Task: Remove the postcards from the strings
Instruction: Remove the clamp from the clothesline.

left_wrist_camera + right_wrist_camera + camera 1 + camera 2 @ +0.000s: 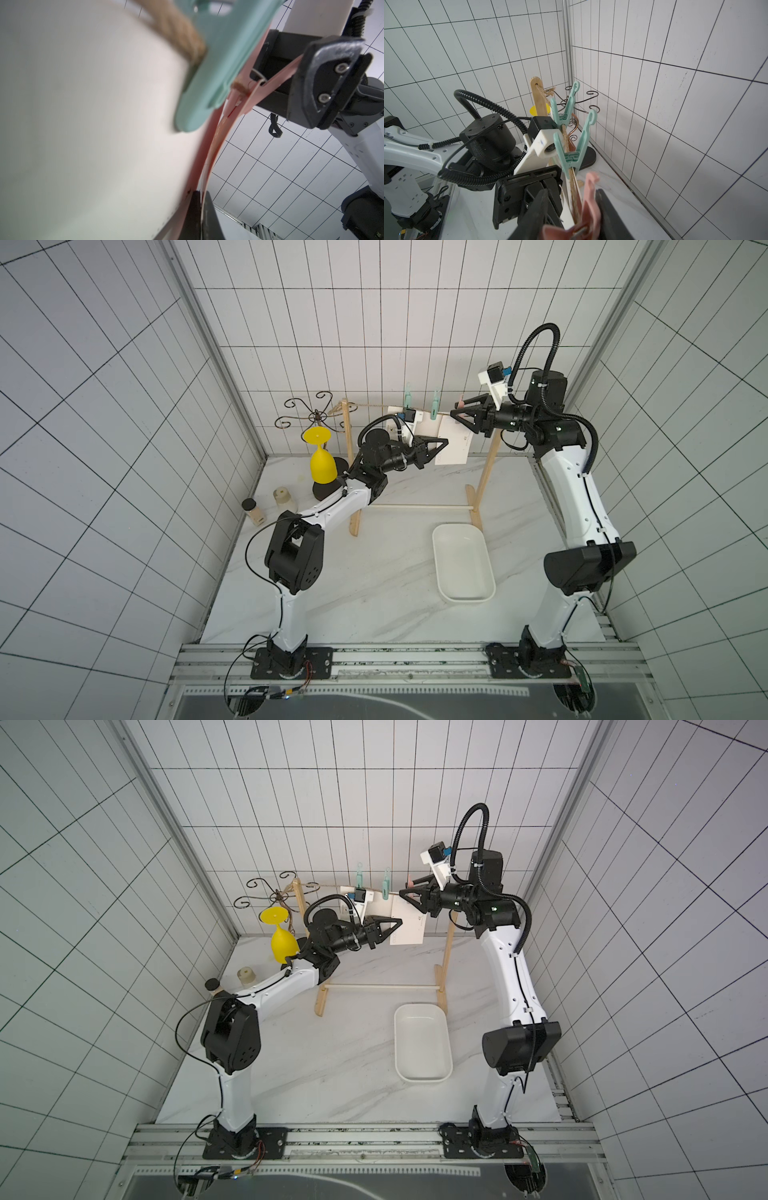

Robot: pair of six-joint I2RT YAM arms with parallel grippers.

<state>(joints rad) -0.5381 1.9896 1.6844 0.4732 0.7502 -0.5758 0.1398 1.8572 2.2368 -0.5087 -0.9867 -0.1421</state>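
Hanging from one twine string (374, 407) are two postcards (455, 448), under two teal pegs (408, 396) and one pink peg (460, 400). Below the string, the left gripper (443, 445) is pinched tight on the rightmost postcard (409, 930) at its lower edge; at the string, the right gripper (458, 407) is part open around the pink peg.

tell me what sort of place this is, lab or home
Probably a robot test cell, not a home: grid-marked wall panels box in a marble-look tabletop, left arm and right arm are bolted to an aluminium rail, and postcards hang pegged on a twine line.
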